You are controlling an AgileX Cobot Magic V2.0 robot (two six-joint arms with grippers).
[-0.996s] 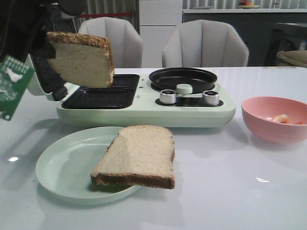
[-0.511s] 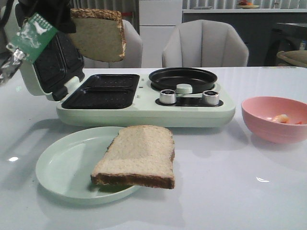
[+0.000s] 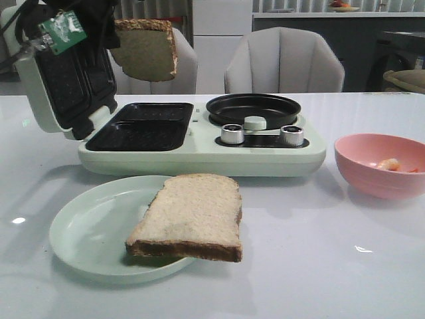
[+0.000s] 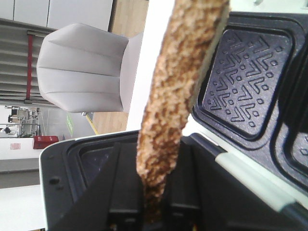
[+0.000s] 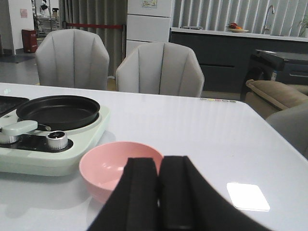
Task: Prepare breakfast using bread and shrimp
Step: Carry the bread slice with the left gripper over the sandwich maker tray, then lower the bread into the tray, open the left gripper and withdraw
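Two bread slices were present: one (image 3: 189, 216) on the plate (image 3: 86, 232) before the sandwich maker (image 3: 199, 143), one (image 3: 146, 50) clamped above it by the left gripper (image 4: 154, 211). Shrimp lay in the pink bowl (image 3: 372, 176). The right gripper (image 5: 159, 192) was closed, empty.

Nothing here can actually be read; the green tag (image 3: 62, 31) up by the left arm carries white markings too blurred to make out; the two silver knobs (image 3: 232, 133) on the pale green cooker (image 3: 199, 156) show no legible numbers.
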